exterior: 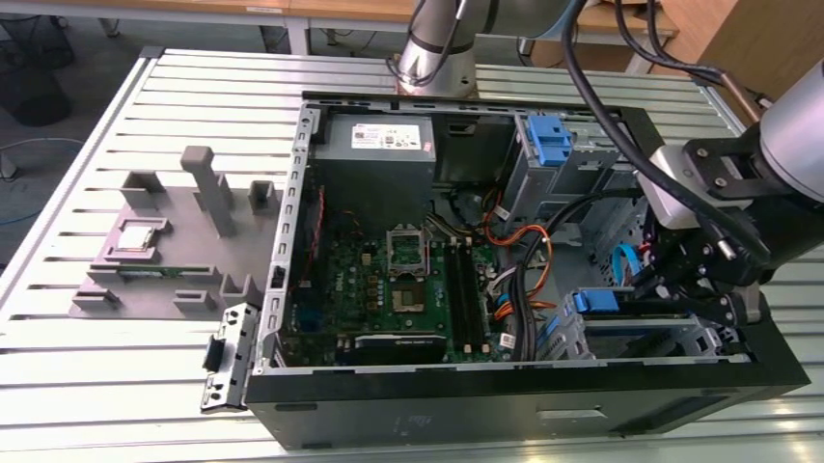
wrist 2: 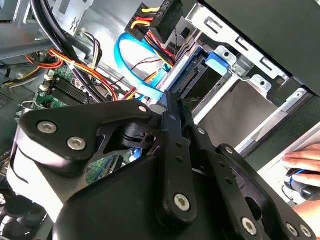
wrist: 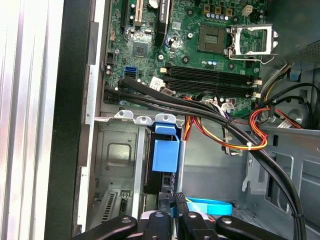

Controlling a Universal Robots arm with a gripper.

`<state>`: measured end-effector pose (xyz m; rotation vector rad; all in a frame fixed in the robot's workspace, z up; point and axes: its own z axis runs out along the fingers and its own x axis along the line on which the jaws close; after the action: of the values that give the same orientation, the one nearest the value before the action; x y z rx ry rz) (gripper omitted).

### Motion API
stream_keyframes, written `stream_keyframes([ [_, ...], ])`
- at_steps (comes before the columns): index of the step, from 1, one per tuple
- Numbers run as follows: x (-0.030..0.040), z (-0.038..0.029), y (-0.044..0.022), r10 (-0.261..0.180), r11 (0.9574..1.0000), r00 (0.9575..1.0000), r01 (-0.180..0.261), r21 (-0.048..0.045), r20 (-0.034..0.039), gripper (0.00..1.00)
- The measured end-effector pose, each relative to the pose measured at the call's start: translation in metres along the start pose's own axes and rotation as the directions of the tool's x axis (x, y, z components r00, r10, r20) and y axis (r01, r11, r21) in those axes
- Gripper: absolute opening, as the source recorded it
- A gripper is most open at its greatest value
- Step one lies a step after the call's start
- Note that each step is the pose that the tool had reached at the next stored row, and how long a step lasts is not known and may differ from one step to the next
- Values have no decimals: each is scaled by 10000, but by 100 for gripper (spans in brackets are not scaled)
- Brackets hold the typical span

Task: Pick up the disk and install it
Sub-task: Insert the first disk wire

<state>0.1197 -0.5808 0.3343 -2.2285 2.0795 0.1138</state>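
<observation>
The exterior view looks down from high and well back at an open computer case (exterior: 515, 386) lying on a slatted metal counter (exterior: 91, 145), taking in the whole case and the arm at the exterior view's right. The first wrist view faces nearly straight down into the case from close range, over the motherboard (wrist: 200, 55) and drive bay (wrist: 117, 165). The second wrist view sits closer still, looking obliquely past the hand (wrist 2: 170, 165). Both wrist views share the blue carrier tab (wrist: 165, 155) (wrist 2: 218, 59) and light blue cable (wrist: 210, 206) (wrist 2: 131, 70).
</observation>
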Motion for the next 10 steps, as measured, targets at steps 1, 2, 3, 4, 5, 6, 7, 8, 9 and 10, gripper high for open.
stream_keyframes([
  [1,0,2,0,0,10000,10000,0,0,0,16],
  [2,1,5,0,0,10000,10000,0,0,1,16],
  [3,1,10,0,0,10000,10000,0,0,3,16],
  [4,2,17,0,0,10000,10000,0,0,4,16],
  [5,2,22,1,0,10000,10000,0,0,3,16],
  [6,3,24,0,0,10000,10000,0,-1,1,16],
  [7,3,24,1,0,10000,10000,0,-1,-1,16],
  [8,3,25,1,0,10000,10000,0,-1,-2,16],
  [9,3,27,1,0,10000,10000,0,0,0,16],
  [10,3,30,0,0,10000,10000,0,0,0,16],
])
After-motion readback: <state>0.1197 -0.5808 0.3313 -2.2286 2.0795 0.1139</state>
